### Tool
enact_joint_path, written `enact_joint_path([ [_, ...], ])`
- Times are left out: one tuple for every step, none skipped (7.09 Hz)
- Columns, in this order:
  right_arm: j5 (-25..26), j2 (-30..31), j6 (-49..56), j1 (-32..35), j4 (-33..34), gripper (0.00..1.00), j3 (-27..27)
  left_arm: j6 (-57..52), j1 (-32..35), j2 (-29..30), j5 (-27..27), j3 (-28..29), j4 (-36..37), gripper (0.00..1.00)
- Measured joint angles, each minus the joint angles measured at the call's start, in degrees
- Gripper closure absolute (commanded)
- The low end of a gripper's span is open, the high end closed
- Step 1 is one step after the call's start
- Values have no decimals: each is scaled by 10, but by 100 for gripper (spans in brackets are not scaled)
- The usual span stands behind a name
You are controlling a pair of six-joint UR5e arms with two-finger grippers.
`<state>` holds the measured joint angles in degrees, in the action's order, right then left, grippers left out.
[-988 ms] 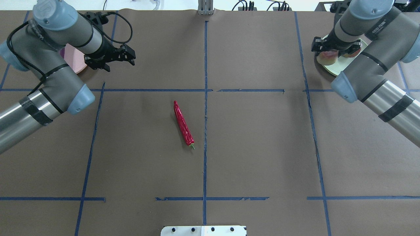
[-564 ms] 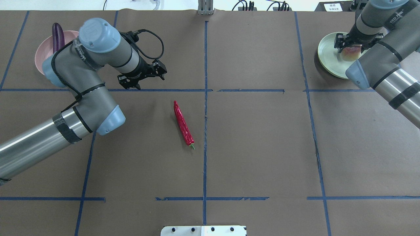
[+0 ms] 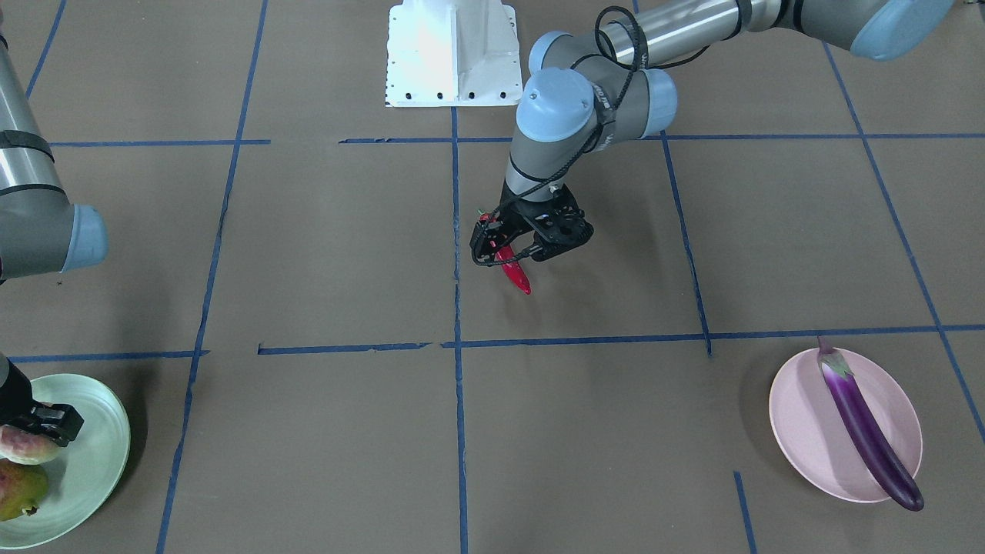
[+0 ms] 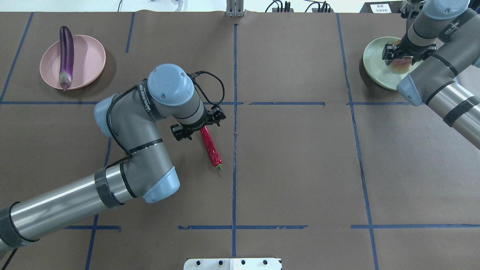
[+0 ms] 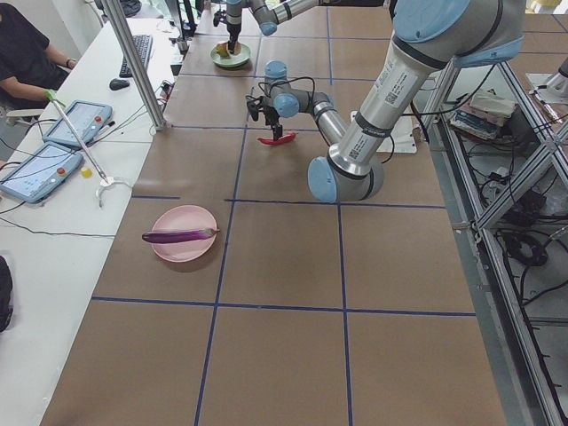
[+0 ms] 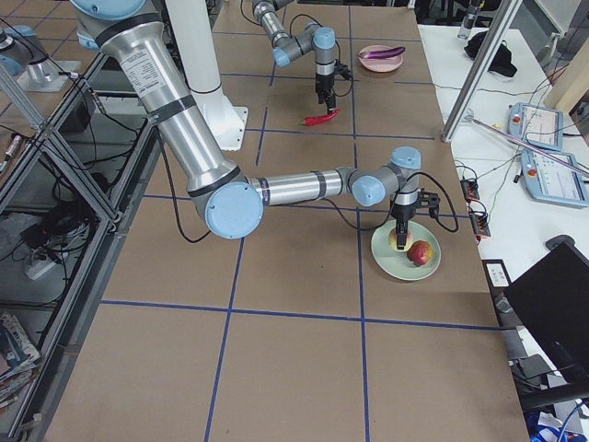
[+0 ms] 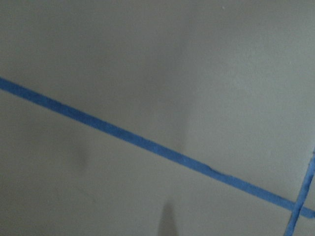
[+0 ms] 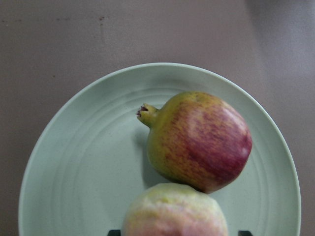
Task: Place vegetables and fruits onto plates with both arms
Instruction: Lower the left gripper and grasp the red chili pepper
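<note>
The red chili pepper (image 4: 210, 148) lies on the brown table near the middle, and also shows in the front view (image 3: 519, 278). My left gripper (image 4: 200, 125) is low over its pointed end, jaws open on either side of it (image 3: 504, 250). The purple eggplant (image 4: 66, 52) lies across the pink plate (image 4: 88, 60) at far left. The peach (image 8: 174, 211) rests on the mint green plate (image 8: 83, 162), touching the pomegranate (image 8: 199, 140). My right gripper (image 4: 403, 60) stands over the peach, fingers open just outside its sides. In the overhead view the arm hides the pomegranate.
The white base block (image 3: 450, 54) stands at the robot's edge of the table. Blue tape lines (image 4: 234, 112) divide the brown surface. Tablets (image 5: 35, 169) and a metal pole (image 5: 133, 62) stand on the side bench beyond the table.
My left gripper has moved from beside the pink plate to the chili, leaving the eggplant uncovered on the plate. My right gripper has come down a little with the peach onto the green plate.
</note>
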<state>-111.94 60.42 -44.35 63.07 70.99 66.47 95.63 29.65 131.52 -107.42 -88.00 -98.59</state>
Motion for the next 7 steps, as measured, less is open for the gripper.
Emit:
enact_joint_path([
  [-17,-3,15,8,-2,0,1,13,-27,-1,13,0,4,15],
  [-38,-9,24,20,-3,0,2,18,-40,-2,20,1,6,44],
  [-64,-13,29,32,-2,0,2,20,-48,-2,22,2,6,94],
  [-88,-15,30,43,-2,0,3,21,-51,-2,22,2,7,100],
  [-108,-16,31,50,-2,0,4,21,-51,-2,22,-1,7,100],
  [-120,-15,31,54,-3,0,7,20,-50,-3,23,-4,7,100],
  [-126,-13,31,55,-4,0,11,19,-40,-3,23,-11,7,100],
])
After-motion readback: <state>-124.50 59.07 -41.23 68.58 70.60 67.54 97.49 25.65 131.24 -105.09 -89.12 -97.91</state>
